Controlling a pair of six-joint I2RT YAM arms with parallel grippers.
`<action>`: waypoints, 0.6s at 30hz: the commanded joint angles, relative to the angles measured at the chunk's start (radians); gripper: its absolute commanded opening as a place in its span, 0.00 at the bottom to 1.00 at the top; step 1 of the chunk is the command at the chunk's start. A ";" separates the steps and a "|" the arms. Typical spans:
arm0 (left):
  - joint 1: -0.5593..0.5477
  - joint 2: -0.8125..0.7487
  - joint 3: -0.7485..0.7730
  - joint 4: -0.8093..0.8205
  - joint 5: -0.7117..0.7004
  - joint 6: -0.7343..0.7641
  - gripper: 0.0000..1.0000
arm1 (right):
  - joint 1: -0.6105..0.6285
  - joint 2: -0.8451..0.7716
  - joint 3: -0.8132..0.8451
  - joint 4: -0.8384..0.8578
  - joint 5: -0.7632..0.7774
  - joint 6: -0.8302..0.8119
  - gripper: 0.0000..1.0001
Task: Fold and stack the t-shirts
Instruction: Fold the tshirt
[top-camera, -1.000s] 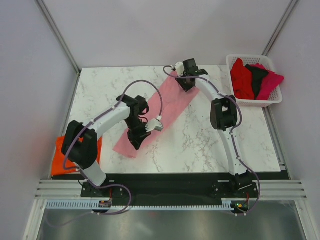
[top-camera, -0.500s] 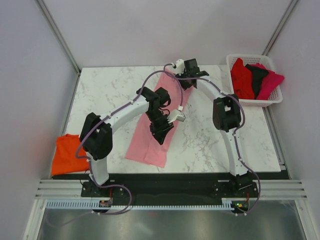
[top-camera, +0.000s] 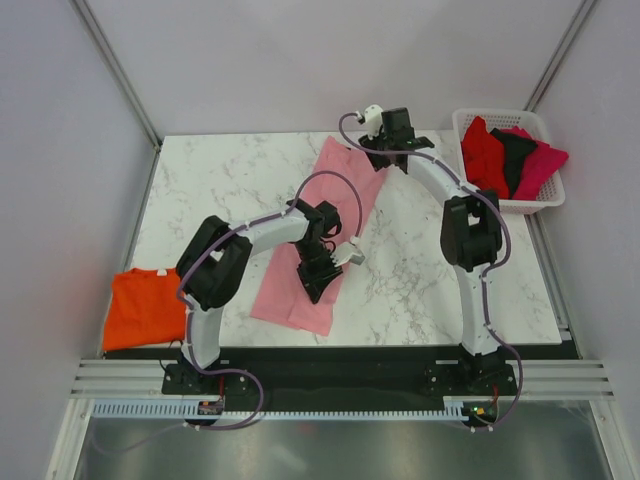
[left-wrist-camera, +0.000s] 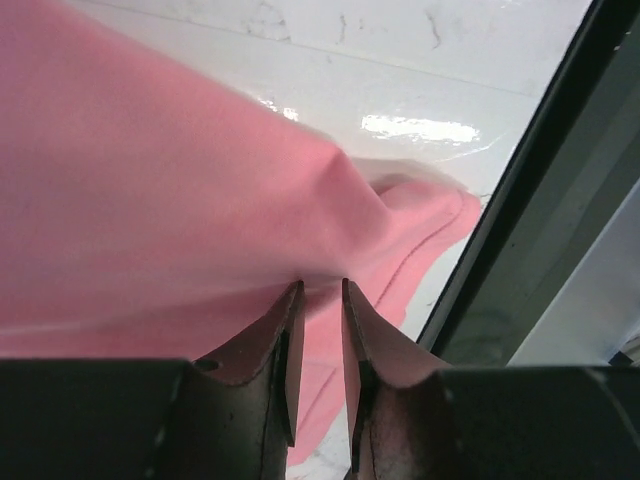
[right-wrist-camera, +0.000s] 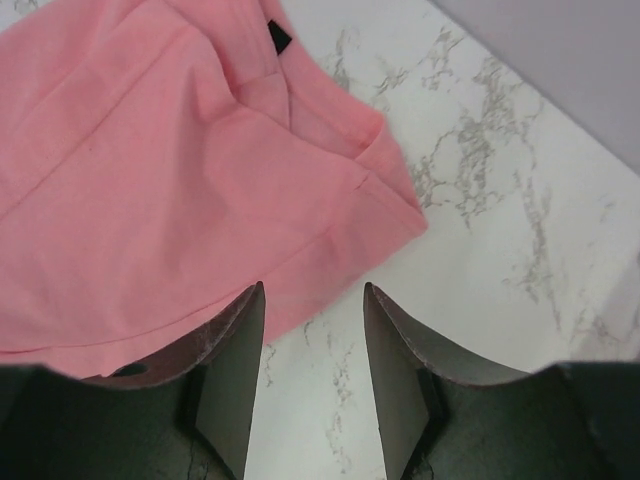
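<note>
1. Since half a second ago, in the top view, the right pincer (top-camera: 381, 157) has risen at the far end of the light pink t-shirt (top-camera: 340, 210). The left pincer (top-camera: 314, 284) has stayed on the shirt's near part. The shirt lies as a long strip on the marble surface (top-camera: 200, 180), running from the left pincer away to the right pincer. We see the orange t-shirt (top-camera: 145, 305) well left of the left pincer, at the surface's edge. To the right of the right pincer stands a white basket (top-camera: 525, 206) holding the red t-shirt (top-camera: 483, 160), the black t-shirt (top-camera: 515, 155) and the magenta t-shirt (top-camera: 540, 165).
2. From the left wrist, we find the left pincer (left-wrist-camera: 318, 295) slightly open over a raised fold of the pink cloth, which spreads ahead and leftward; bare marble shows beyond.
3. From the right wrist, the right pincer (right-wrist-camera: 313, 288) is released, fingers wide apart above the shirt's edge. We see the collar, with a black label, ahead of it.
</note>
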 joint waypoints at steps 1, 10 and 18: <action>-0.001 0.004 -0.035 0.085 -0.019 -0.035 0.28 | 0.004 0.054 -0.005 -0.030 -0.029 0.037 0.52; -0.004 0.074 -0.047 0.126 0.004 -0.063 0.28 | 0.014 0.154 0.047 -0.067 -0.031 0.043 0.51; -0.052 0.139 0.031 0.137 0.051 -0.103 0.28 | 0.017 0.287 0.220 -0.127 -0.049 0.059 0.53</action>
